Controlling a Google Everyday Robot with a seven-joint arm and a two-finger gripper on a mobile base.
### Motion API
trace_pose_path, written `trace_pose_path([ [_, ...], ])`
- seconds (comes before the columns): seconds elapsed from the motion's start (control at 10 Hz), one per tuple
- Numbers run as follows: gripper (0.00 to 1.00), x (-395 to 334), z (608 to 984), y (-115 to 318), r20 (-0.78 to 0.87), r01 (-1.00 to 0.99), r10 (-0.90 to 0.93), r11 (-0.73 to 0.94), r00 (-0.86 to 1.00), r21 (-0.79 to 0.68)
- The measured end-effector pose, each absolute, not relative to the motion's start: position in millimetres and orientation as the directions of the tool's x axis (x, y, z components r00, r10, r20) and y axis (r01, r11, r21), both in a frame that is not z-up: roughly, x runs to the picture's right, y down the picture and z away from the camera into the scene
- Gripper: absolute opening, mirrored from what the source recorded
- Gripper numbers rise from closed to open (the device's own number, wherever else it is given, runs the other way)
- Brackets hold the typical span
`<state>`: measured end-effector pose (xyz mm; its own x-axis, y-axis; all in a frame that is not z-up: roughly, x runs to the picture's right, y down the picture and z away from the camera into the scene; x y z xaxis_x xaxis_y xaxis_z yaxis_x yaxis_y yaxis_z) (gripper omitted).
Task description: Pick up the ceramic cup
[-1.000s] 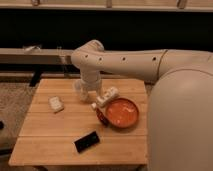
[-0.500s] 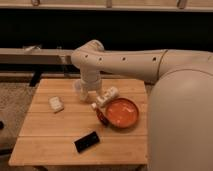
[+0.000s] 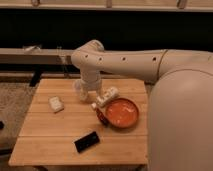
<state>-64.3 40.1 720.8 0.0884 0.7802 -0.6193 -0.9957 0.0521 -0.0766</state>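
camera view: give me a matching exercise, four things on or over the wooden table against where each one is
1 round orange bowl
2 flat black rectangular device
3 small flat white box
4 pincer

a left side of the wooden table
b near the table's front edge
c high over the back, beside the small off-white ceramic cup
d right side, by the white bottle-like object

Pairs: 1-d, 2-b, 3-a, 4-c

No text, label, brand or number is legible on the white bottle (image 3: 108,95), orange bowl (image 3: 123,114), black device (image 3: 87,141), small white box (image 3: 56,104) or wooden table (image 3: 50,142). The gripper (image 3: 86,93) is high over the table's back middle, by the plain ceramic cup (image 3: 78,89).
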Motion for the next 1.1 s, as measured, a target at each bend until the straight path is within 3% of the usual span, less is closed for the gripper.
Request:
trace_pose_path([
  [0.7, 0.65, -66, 721, 38, -0.617, -0.995, 0.780, 0.060, 0.100, -0.085],
  [1.1, 0.65, -104, 749, 9, -0.586, -0.979, 0.786, 0.129, 0.197, -0.156],
])
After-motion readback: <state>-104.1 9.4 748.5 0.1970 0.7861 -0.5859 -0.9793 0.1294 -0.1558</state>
